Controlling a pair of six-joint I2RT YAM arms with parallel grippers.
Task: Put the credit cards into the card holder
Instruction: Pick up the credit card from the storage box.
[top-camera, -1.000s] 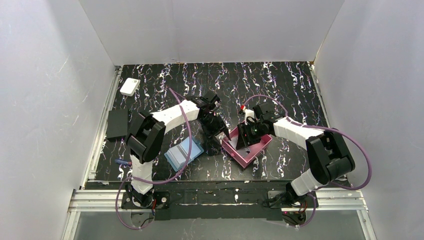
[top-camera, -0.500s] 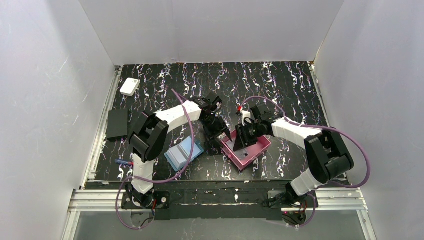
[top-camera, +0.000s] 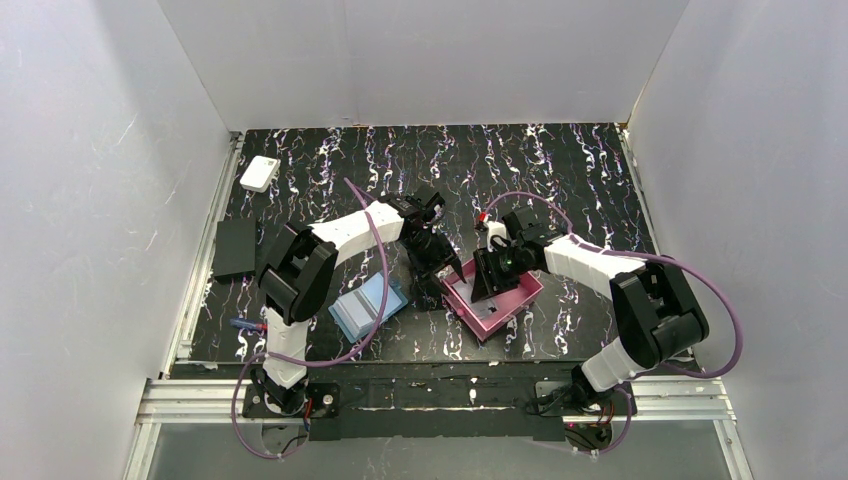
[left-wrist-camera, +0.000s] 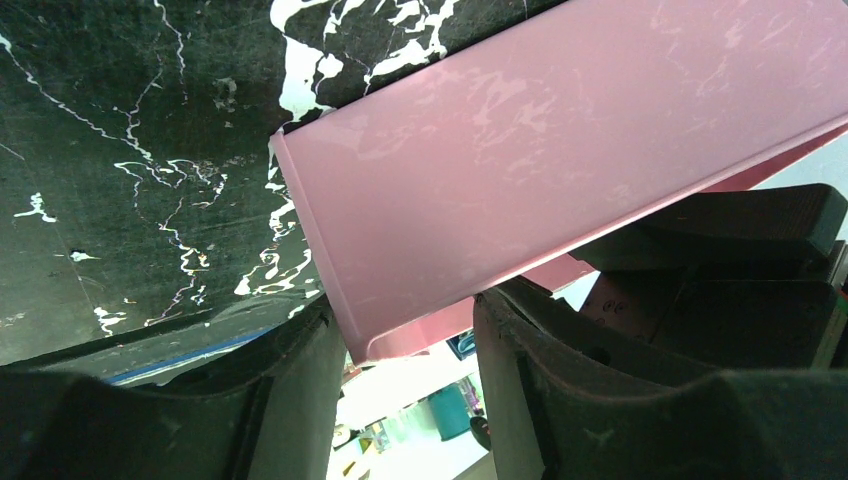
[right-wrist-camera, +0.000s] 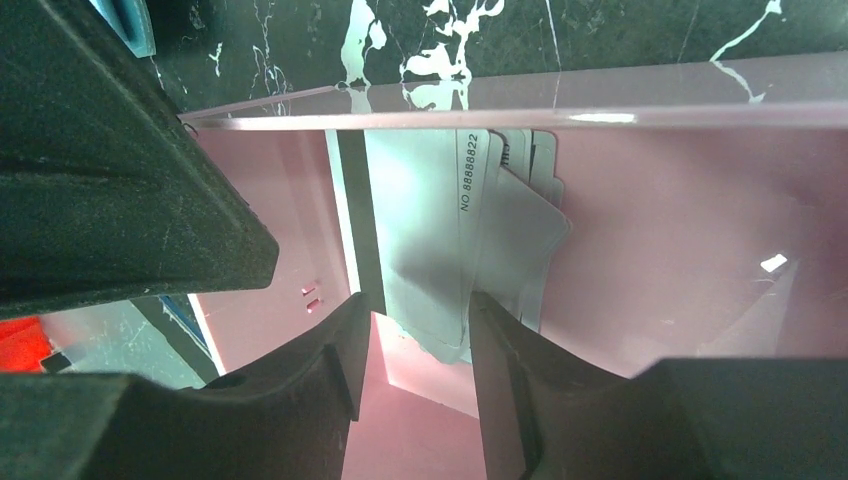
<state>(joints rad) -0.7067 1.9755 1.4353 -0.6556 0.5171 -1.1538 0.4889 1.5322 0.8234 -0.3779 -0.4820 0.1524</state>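
The pink tray (top-camera: 512, 300) lies mid-table. Several grey-white credit cards (right-wrist-camera: 440, 230), one printed with a number, lie fanned inside it against its left wall. My right gripper (right-wrist-camera: 415, 330) is down inside the tray (right-wrist-camera: 650, 250), open, with the lowest card's corner between its fingertips; it also shows in the top view (top-camera: 482, 288). My left gripper (left-wrist-camera: 405, 340) straddles the tray's left rim (left-wrist-camera: 520, 150), which fills its jaws, and shows in the top view (top-camera: 440, 272). The blue card holder (top-camera: 365, 303) lies open on the table left of the tray.
A matte black slab (top-camera: 234, 248) lies at the table's left edge. A small white box (top-camera: 260, 173) sits at the back left. White walls enclose the table on three sides.
My right gripper has shifted slightly left. The left gripper closed in on the tray's left rim. The tray shifted a little.
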